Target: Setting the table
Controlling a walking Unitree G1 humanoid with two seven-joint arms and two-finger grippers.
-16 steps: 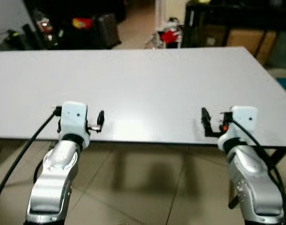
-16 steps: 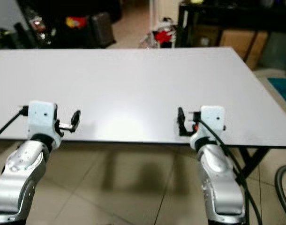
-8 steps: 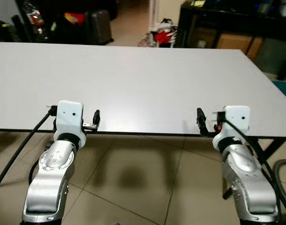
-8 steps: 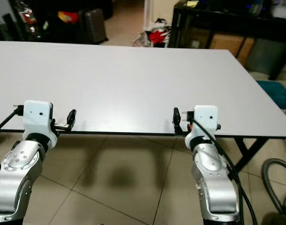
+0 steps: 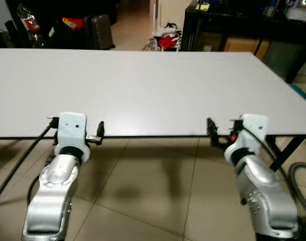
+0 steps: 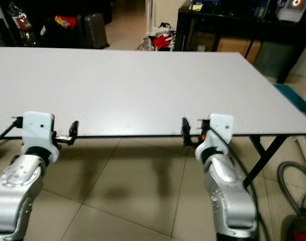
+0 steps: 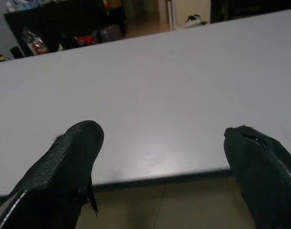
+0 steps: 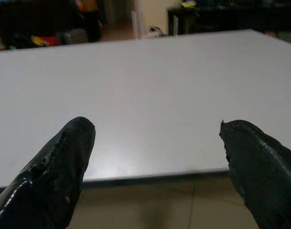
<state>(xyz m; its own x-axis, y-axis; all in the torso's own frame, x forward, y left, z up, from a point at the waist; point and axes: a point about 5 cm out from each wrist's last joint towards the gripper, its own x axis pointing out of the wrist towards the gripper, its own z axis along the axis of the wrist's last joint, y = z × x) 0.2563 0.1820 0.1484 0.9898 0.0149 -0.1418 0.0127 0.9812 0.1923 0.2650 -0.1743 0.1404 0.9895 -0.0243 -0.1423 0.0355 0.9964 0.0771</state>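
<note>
Facing you is a wide white table (image 5: 153,85), its near edge running straight across just in front of both arms. Your left gripper (image 5: 100,136) sits level with that edge, on the left side, its black fingers (image 7: 64,167) spread wide apart and grasping nothing; through the wrist camera you look between them over the tabletop. Your right gripper (image 5: 211,131) sits at the same edge on the right side, well apart from the left one. Its fingers (image 8: 55,167) are likewise spread and hold nothing, with the table edge crossing between them in the wrist view.

Beyond the far side of the table you can make out a dark suitcase (image 5: 99,31) on the left, a red and white heap (image 5: 168,40) on the floor near the middle, and black furniture (image 5: 233,27) on the right. Under the table lies a beige tiled floor (image 5: 153,191). A black table leg (image 6: 266,155) slants down at the right, and a grey hose (image 6: 293,175) curls on the tiles beside it. A black cable (image 5: 22,160) trails from the left wrist.
</note>
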